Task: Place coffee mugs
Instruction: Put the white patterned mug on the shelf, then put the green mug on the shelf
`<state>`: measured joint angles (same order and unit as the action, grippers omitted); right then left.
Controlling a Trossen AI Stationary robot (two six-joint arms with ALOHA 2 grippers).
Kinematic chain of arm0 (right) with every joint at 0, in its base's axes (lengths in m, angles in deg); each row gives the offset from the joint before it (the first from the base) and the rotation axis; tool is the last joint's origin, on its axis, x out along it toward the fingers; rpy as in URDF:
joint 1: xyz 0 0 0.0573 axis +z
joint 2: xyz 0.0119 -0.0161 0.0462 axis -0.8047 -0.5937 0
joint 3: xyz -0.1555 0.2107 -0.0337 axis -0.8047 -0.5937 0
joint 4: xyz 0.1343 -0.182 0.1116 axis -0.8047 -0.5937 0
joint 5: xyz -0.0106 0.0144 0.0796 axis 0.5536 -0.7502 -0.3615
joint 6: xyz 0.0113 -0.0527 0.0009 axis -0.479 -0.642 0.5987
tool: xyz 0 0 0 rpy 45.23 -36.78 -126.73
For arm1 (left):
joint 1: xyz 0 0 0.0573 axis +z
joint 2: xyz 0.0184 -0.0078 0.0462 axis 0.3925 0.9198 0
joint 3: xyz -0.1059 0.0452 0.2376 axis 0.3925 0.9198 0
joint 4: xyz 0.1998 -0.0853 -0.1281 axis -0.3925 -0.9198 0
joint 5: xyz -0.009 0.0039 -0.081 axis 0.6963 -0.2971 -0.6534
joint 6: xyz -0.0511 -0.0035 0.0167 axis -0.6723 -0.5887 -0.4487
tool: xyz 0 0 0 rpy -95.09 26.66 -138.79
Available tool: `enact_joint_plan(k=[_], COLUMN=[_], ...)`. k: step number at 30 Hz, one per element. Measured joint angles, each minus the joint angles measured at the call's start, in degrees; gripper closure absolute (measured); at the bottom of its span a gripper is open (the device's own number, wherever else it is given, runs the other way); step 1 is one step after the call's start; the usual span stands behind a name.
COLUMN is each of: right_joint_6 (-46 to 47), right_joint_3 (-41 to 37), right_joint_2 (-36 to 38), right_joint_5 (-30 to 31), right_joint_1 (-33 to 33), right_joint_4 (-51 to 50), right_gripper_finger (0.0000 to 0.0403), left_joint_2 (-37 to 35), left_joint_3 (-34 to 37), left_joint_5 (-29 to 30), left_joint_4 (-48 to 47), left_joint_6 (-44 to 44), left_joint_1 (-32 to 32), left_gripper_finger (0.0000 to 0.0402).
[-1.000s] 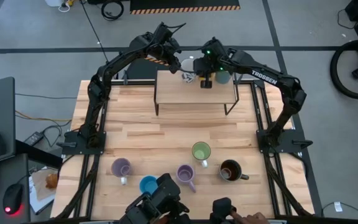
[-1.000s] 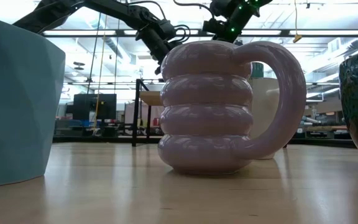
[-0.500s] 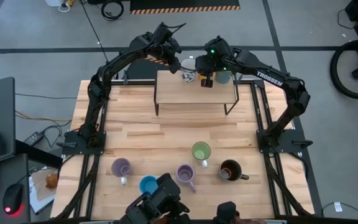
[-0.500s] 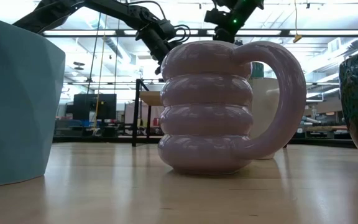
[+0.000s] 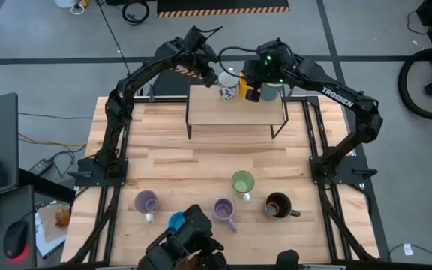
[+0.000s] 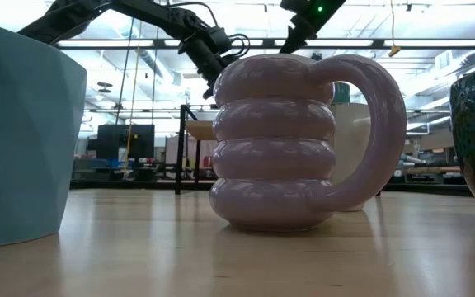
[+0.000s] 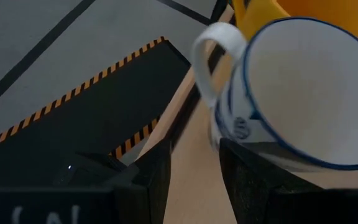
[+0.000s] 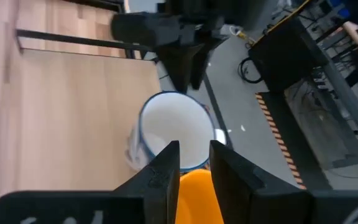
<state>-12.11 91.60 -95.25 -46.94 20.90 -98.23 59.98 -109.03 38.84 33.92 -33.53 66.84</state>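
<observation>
A raised wooden shelf [image 5: 235, 112] stands at the table's far edge. On it stands a white mug with a blue rim [image 5: 227, 90] [image 8: 173, 127], upright, beside an orange mug [image 5: 252, 94] [image 7: 303, 12] and a pale mug [image 5: 271, 92]. My left gripper [image 5: 217, 77] [image 7: 194, 168] is part open at the white mug's left side, with the mug's handle [image 7: 207, 59] just ahead of its fingers. My right gripper [image 5: 253, 84] [image 8: 194, 152] hangs over the orange mug, part open. Two purple mugs [image 5: 146, 201] [image 5: 223, 208], a blue [image 5: 177, 221], a green [image 5: 242, 182] and a dark brown mug [image 5: 278, 205] stand near the front. My right gripper has nothing between its two fingers, slanting down from the far right.
The shelf's top is bare wood on its front half [image 5: 208, 112]. Open tabletop [image 5: 201, 161] lies between the shelf and the front row of mugs. Dark camera gear [image 5: 190, 244] sits at the near edge. In the low view the purple mug [image 6: 275, 140] fills the foreground.
My right gripper has risen and drawn back toward the table's far right, rolling a little; the orange mug now shows beneath it in the high view. A person's hand that showed at the near edge has gone.
</observation>
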Motion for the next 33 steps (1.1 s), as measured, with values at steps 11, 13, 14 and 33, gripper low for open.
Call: enact_joint_plan(k=[11,13,14,33], right_joint_6=[16.11,20.08,22.30,52.54], right_joint_3=[0.02,0.02,0.02,0.02], right_joint_2=[3.28,3.29,3.29,6.49], right_joint_5=[-8.85,-13.39,-15.58,-21.58], right_joint_1=[3.58,4.34,4.77,18.20], right_joint_4=[-6.85,-7.48,-7.69,-28.92], right_gripper_finger=[0.0314,0.0316,0.0317,0.0320], left_joint_2=[-7.82,-9.36,-10.04,-13.35], left_joint_3=[-0.11,-0.11,-0.11,-0.08], left_joint_5=[-6.64,-8.55,-9.11,-8.68], left_joint_4=[-5.74,-8.66,-9.74,-31.85], left_joint_6=[13.04,13.46,12.74,1.75], left_joint_1=[0.19,-0.59,-0.92,-23.51], left_gripper_finger=[0.0260,0.0259,0.0259,0.0260])
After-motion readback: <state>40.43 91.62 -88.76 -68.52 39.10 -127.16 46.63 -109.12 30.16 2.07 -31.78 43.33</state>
